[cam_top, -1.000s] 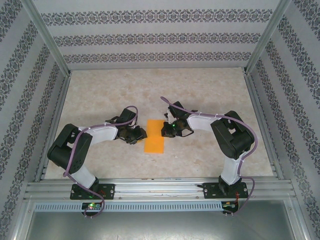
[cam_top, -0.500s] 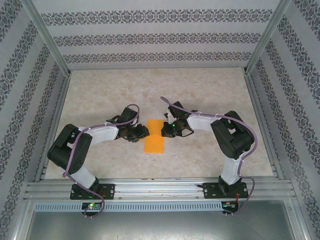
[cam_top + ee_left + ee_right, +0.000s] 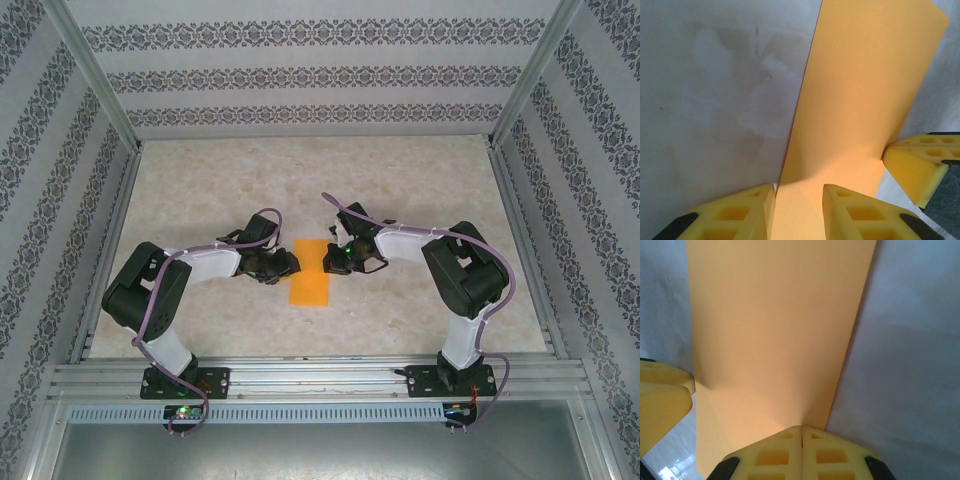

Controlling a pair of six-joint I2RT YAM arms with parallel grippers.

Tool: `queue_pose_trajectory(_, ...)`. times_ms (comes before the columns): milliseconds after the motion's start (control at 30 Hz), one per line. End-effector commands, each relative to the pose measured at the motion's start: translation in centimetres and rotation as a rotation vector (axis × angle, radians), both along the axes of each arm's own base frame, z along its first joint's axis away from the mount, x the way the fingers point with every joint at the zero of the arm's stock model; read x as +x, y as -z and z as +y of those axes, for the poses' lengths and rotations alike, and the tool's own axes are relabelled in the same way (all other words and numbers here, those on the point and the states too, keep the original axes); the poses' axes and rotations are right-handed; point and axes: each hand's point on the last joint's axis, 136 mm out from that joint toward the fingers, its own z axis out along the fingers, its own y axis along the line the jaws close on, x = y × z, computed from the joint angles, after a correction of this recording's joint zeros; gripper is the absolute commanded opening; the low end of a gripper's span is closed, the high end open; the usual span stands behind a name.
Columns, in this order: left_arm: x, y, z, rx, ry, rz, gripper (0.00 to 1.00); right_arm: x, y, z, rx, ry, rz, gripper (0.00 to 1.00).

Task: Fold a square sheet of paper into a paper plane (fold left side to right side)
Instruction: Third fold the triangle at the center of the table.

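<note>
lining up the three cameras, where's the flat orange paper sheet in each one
top external: the flat orange paper sheet lies on the pale marbled table, between the left gripper and the right gripper.
left wrist: a band from top right to bottom centre.
right wrist: upper left and centre, down to the bottom edge.
shared landmark: the right gripper's shut yellow tips at the sheet's edge.

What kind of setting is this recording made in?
Probably a lab robot cell, not a home: a silver aluminium-profile frame, grey patterned wallpaper panels on three sides, and a beige marble-look tabletop.
</note>
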Motion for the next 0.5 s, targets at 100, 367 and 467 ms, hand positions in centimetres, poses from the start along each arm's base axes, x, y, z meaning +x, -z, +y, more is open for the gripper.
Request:
queue_pose_trajectory(100,-0.4,-0.5,0.7,0.056,0.023,-0.024,0.33,-1.0,2.4,-2.3,-0.103,0.018,0.046,0.00)
queue_pose_trajectory(367,-0.6,-0.8,0.5,0.052,0.045,-0.018,0.32,-0.9,2.5,-2.3,-0.101,0.019,0.049,0.00)
queue_pose_trajectory(467,-0.6,-0.5,-0.1,0.022,0.049,-0.009,0.32,-1.0,2.5,-2.3,-0.101,0.018,0.049,0.00)
